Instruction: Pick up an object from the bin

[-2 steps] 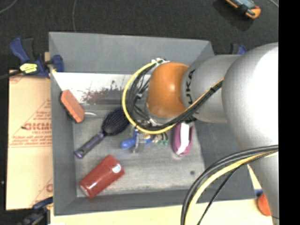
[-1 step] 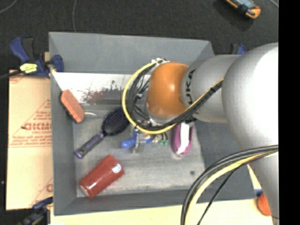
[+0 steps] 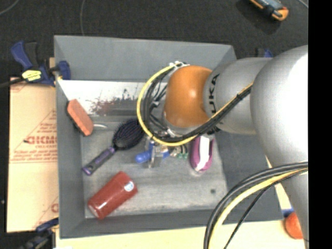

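the tool, open or closed i cannot tell, hangs in the middle of the bin by a small blue thing; it might knock this toward the hairbrush rather than catch it.

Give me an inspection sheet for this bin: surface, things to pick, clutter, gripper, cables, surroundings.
Surface: grey metal bin, things lying apart.
Job's things: orange-brown block upper left; black hairbrush with purple handle, mid-left; red cylinder on its side, lower left; purple-and-white thing right of centre; small blue thing at centre.
Clutter: nothing seen.
Gripper: gripper low at centre, by the small blue thing.
Cables: yellow and black cables loop round the orange wrist cover.
Surroundings: orange-and-black device on dark floor.
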Motion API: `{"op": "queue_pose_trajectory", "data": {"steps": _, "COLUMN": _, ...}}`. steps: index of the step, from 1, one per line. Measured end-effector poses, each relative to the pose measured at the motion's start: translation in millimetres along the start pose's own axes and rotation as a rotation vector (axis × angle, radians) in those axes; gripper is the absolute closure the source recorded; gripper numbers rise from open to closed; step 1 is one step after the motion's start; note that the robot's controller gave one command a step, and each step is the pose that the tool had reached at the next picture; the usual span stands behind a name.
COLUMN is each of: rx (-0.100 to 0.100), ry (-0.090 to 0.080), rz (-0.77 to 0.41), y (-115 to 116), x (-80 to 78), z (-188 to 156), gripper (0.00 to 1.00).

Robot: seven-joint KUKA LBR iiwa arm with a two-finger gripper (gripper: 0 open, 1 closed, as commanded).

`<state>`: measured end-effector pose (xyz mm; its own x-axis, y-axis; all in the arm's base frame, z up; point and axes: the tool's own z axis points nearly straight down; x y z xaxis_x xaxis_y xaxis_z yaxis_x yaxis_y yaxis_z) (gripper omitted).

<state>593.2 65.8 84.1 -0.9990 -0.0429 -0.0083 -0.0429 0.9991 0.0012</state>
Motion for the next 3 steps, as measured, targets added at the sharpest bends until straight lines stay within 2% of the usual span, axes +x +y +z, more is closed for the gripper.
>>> {"op": "queue_pose_trajectory", "data": {"steps": 2, "rx": 0.0, "ry": -0.004, "rz": 0.001, "y": 0, "x": -1.7, "z": -54, "gripper": 1.0}}
{"op": "queue_pose_trajectory", "data": {"steps": 3, "rx": -0.001, "ry": -0.007, "rz": 0.002, "y": 0, "x": -2.5, "z": -70, "gripper": 1.0}}
